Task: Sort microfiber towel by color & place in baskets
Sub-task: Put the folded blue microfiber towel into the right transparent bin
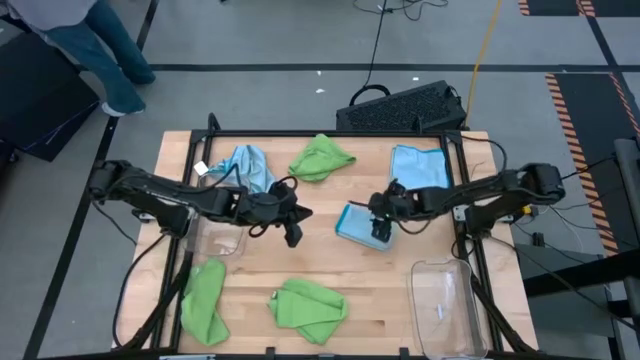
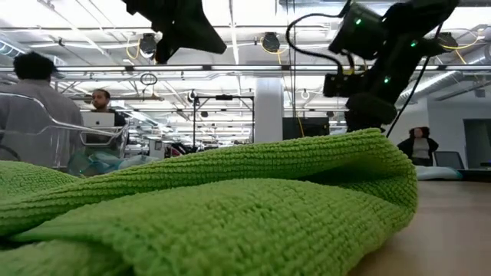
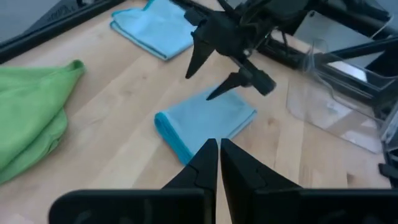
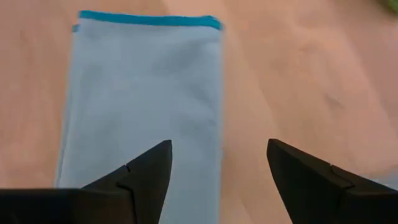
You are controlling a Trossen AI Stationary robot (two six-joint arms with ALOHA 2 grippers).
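A folded light blue microfiber towel (image 1: 355,222) (image 3: 205,121) (image 4: 146,81) lies flat on the table's middle. My right gripper (image 1: 380,233) (image 4: 217,168) hangs open just above its right part and touches nothing. Left of the towel, my left gripper (image 1: 295,232) (image 3: 219,152) is shut and holds nothing. One clear basket (image 1: 445,305) stands at the near right, another (image 1: 215,240) under my left arm. Other towels lie loose: blue (image 1: 245,165), green (image 1: 320,158), blue (image 1: 418,165), green (image 1: 205,300), green (image 1: 310,305).
A black perforated crate (image 1: 405,108) sits behind the table's far edge. A person (image 1: 100,50) stands beyond the far left corner. In the low view a green towel (image 2: 230,207) fills the foreground. Bare wood shows between the folded towel and the near-right basket.
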